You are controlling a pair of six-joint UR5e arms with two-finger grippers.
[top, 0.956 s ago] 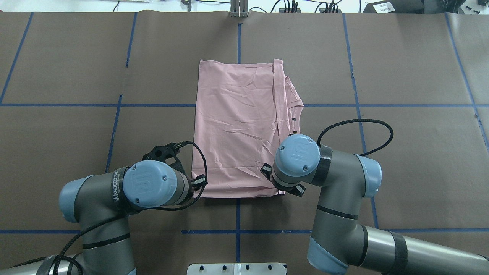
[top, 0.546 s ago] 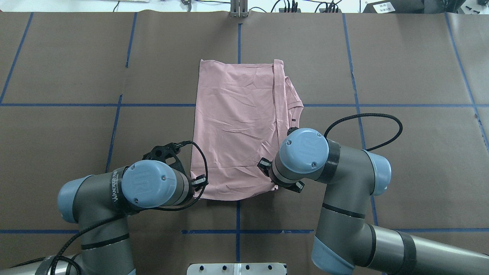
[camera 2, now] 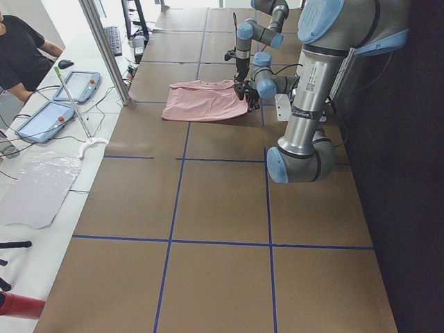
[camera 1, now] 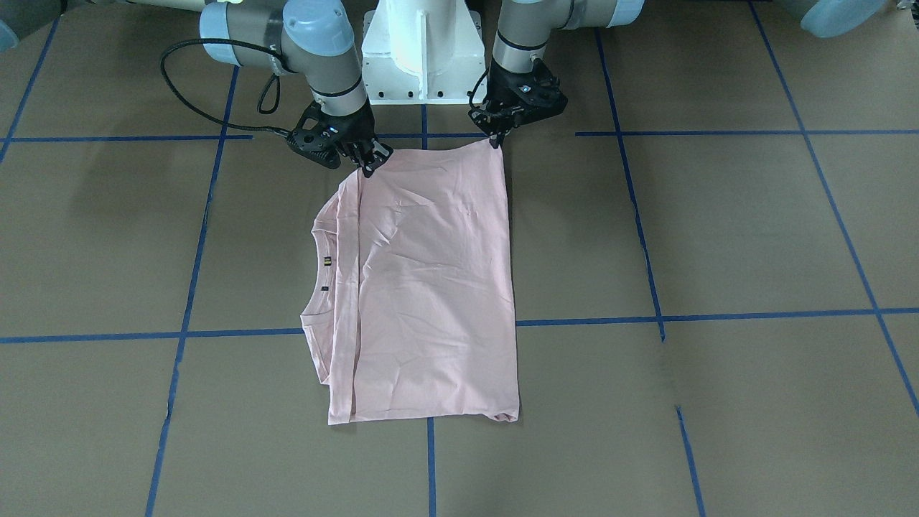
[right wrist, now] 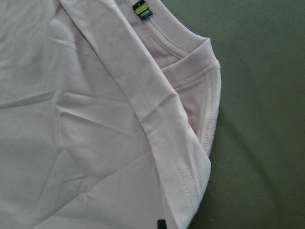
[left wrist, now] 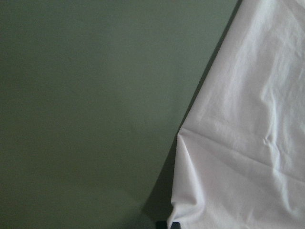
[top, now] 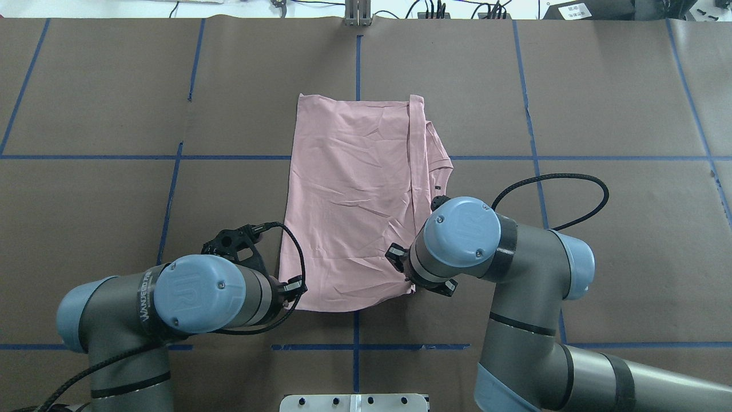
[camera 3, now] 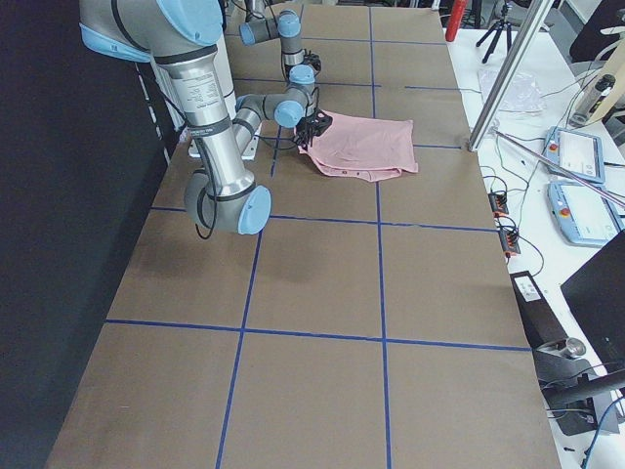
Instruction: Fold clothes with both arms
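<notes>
Close to the robot's side of the brown worktop, the pink T-shirt lies folded into a long rectangle, plain side up, with its collar and a small dark label showing along the edge on the right arm's side. The left gripper has its jaws clenched on one near corner of the cloth and the right gripper grasps the other near corner, while the far end rests flat.

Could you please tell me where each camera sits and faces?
Front-facing: across table, facing robot; left pincer, right pincer.
Overhead: behind robot, looking down; left arm, right arm.
Exterior left: table end; left arm nearest.
Exterior right: opposite end; right arm nearest.
Left wrist: down on T-shirt corner.
Right wrist: down on collar.
All share the T-shirt.
</notes>
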